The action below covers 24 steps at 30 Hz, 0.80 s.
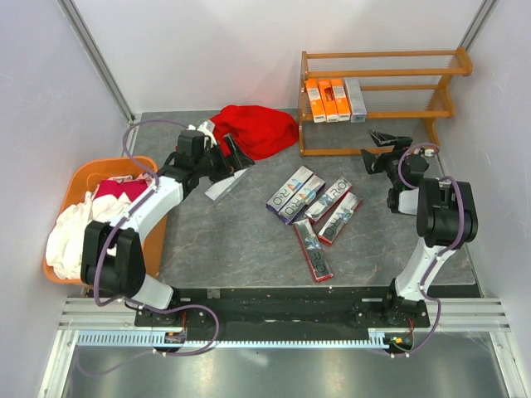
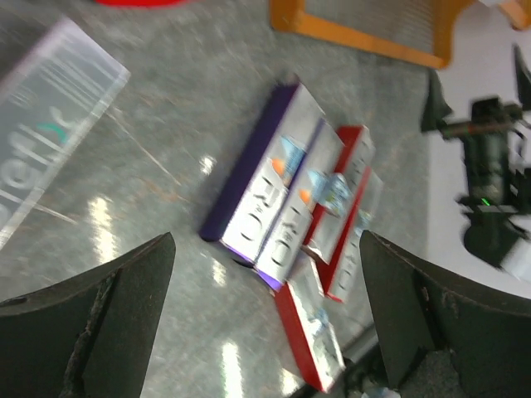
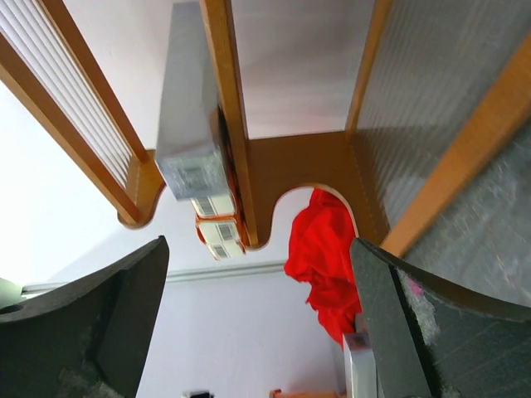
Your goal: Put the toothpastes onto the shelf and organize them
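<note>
Several toothpastes lie in a loose cluster mid-table: two dark purple boxes (image 1: 290,191) and three red ones (image 1: 314,249). They also show in the left wrist view (image 2: 274,207). One plain silver-grey box (image 1: 225,185) lies apart, just below my left gripper (image 1: 241,157), which is open and empty above the table. In the left wrist view (image 2: 265,249) the jaws stand wide, with that box at the upper left (image 2: 50,124). The shelf (image 1: 382,56) holds three orange boxes (image 1: 326,99) and a silver-grey one (image 1: 356,99) on its middle tier. My right gripper (image 1: 371,143) is open and empty in front of the shelf (image 3: 228,124).
A red cloth (image 1: 253,128) lies left of the shelf and shows in the right wrist view (image 3: 323,257). An orange plastic basket (image 1: 83,176) with cloths sits at the left edge. White walls close in the table at the back and sides.
</note>
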Motion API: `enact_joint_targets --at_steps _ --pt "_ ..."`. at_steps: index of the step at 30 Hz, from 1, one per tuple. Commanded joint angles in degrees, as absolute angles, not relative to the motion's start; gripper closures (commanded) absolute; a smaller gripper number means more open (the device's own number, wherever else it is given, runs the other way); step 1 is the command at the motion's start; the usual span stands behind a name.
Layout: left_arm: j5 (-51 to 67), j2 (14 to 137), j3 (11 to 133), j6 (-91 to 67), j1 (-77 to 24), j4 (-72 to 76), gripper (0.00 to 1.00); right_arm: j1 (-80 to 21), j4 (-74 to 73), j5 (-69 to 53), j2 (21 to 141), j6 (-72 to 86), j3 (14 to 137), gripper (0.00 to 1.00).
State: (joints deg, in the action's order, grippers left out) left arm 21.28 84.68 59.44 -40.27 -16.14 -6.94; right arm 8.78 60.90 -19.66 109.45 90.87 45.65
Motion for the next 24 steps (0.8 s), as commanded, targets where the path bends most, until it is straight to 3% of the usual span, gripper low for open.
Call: enact_joint_targets --at_steps 1,7,17,24 --pt "12.14 87.88 66.16 -29.11 -16.35 -15.02 0.00 8.70 65.04 -24.33 105.74 89.56 41.32 0.02" --pt "1.95 95.35 73.81 -20.15 -18.98 -20.99 0.00 8.70 59.43 -28.29 101.17 81.58 36.30 0.02" --pt "-12.02 108.27 83.75 -10.99 -22.67 -26.27 0.00 8.79 30.54 -24.62 83.44 59.87 36.82 0.02" --pt "-16.34 114.69 88.24 -7.47 -23.38 -27.07 0.00 8.79 19.34 -23.11 76.56 51.77 38.06 0.02"
